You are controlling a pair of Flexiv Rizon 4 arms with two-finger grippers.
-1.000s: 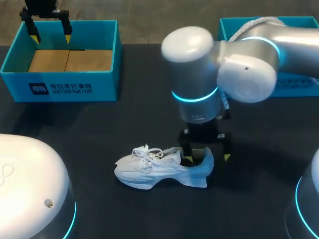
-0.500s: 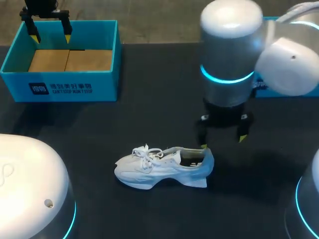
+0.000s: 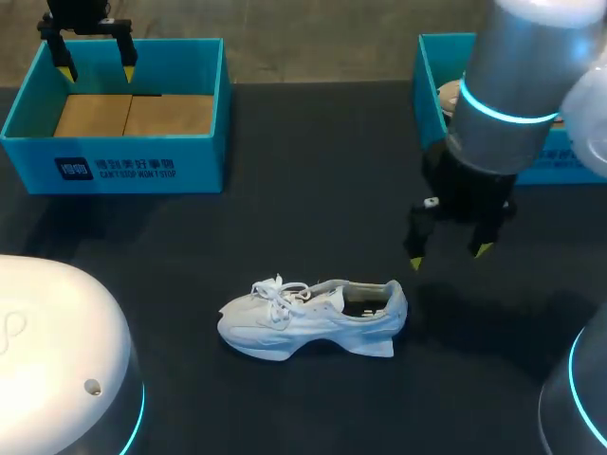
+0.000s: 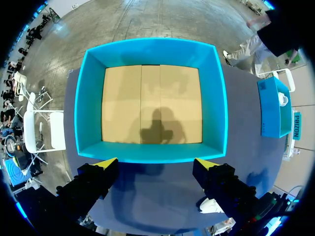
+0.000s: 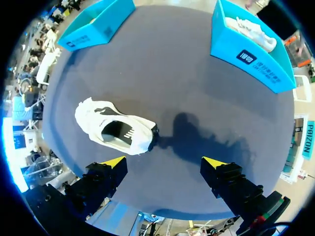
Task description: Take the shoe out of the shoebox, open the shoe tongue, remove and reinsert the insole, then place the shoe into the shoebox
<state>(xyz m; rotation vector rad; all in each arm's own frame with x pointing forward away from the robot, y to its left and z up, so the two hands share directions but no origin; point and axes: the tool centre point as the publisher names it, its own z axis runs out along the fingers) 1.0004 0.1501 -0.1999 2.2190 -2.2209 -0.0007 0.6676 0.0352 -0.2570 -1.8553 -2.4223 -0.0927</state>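
Observation:
A white sneaker point(image 3: 313, 318) stands upright on the dark table, toe to the left; in the right wrist view the sneaker point(image 5: 115, 128) shows its dark opening. My right gripper point(image 3: 448, 254) hangs open above the table, to the right of the heel and clear of it; the right gripper point(image 5: 165, 162) has nothing between its fingers. An empty teal shoebox point(image 3: 114, 169) with a cardboard floor stands at the back left. My left gripper point(image 3: 98, 68) hovers open over its far edge. The left gripper point(image 4: 156, 164) looks down into the shoebox point(image 4: 152, 46).
A second teal box point(image 3: 432, 57) stands at the back right, partly hidden by my right arm; in the right wrist view this box point(image 5: 248, 54) holds another white shoe point(image 5: 248, 27). Bare dark tabletop point(image 3: 313, 190) lies between the boxes.
My right gripper has lifted off the sneaker's heel and swung right and back, staying open. The sneaker and my left arm have not moved.

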